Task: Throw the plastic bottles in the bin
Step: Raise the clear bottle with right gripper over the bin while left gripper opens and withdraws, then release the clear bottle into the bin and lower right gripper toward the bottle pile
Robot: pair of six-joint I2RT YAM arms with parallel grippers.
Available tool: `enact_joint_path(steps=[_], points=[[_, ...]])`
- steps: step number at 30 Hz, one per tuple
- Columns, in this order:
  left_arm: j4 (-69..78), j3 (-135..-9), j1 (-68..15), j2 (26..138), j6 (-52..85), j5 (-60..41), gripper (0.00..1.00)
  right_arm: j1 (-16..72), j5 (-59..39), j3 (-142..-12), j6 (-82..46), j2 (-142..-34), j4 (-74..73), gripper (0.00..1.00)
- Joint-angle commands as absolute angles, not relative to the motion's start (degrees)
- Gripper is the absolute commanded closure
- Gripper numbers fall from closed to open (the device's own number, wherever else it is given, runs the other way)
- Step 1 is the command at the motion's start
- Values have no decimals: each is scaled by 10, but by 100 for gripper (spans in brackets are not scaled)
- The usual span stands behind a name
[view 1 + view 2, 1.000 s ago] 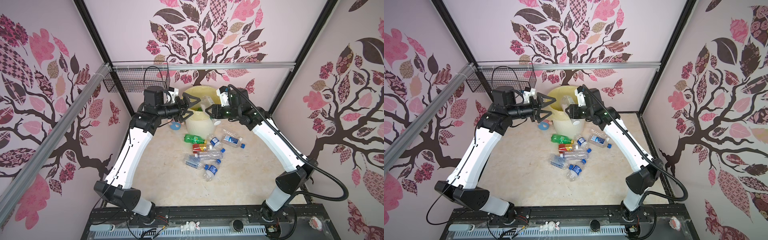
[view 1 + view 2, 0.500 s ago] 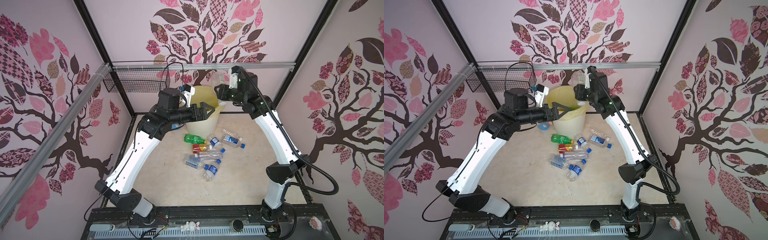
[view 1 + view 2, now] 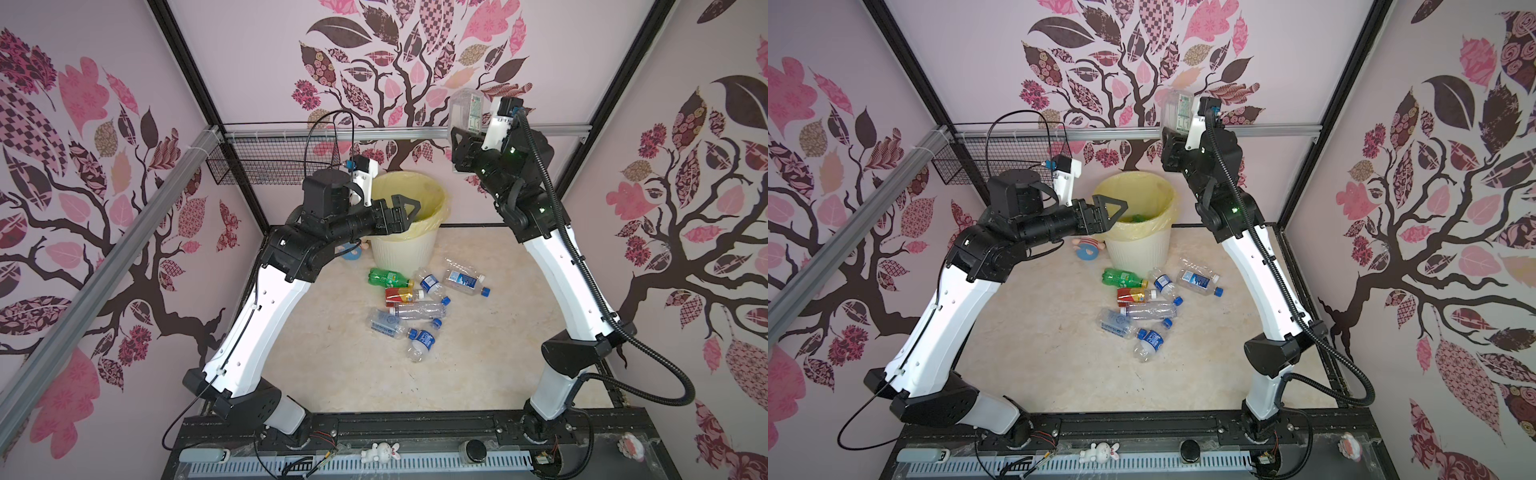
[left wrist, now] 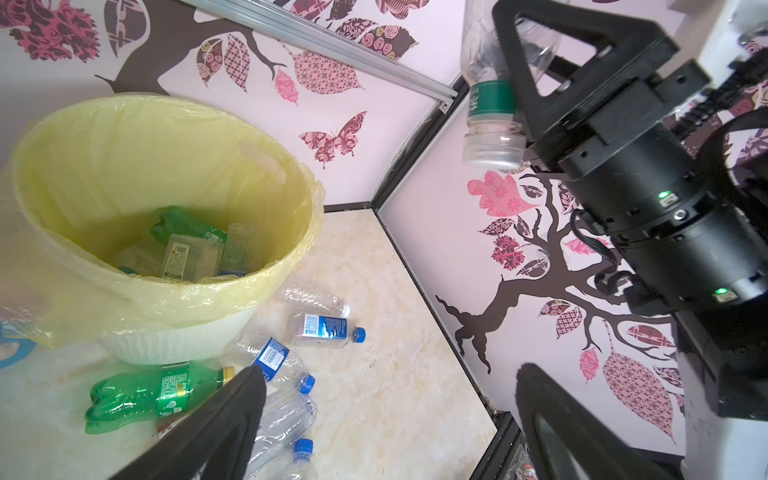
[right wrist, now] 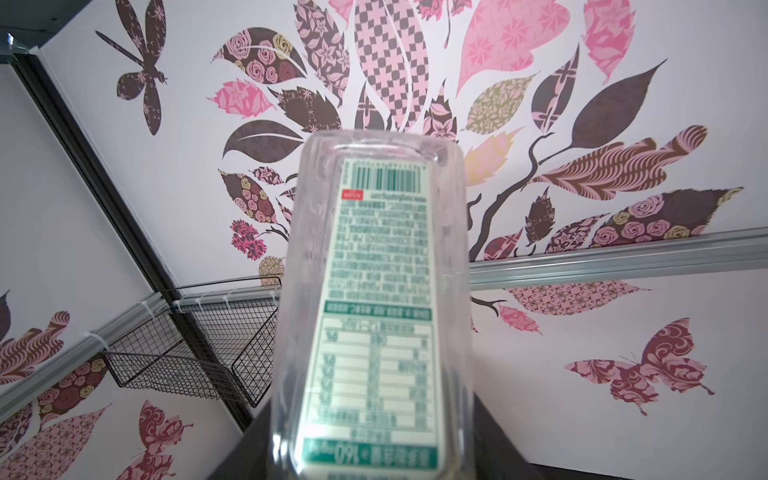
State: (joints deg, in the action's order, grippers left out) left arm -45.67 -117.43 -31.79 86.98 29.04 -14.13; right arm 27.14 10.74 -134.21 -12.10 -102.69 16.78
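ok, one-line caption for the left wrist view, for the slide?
Lined bin part-filled, loose bottles on the floor beside it, right jaws holding a green-labelled bottle aloft.

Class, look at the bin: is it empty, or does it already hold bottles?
Not empty. The left wrist view shows a green bottle and clear bottles lying at the bottom of the bin.

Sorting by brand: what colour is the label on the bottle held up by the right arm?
Label: white with green print, clearest in the right wrist view.
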Motion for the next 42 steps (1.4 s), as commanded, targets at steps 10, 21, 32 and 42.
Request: enact_joint_path(steps=[10,21,32,42], points=[[-464,-1155,-305,859,325,-126,3,270,2,-1611,-247,-1280,393,17],[-465,-1102,-284,828,344,-125,3,270,38,-1492,-218,-1188,337,0],[-481,-1048,-283,801,374,-103,3,270,34,-1488,-215,-1160,359,0],[-462,-1010,-284,795,404,-112,3,269,62,-1402,-184,-1091,397,0]])
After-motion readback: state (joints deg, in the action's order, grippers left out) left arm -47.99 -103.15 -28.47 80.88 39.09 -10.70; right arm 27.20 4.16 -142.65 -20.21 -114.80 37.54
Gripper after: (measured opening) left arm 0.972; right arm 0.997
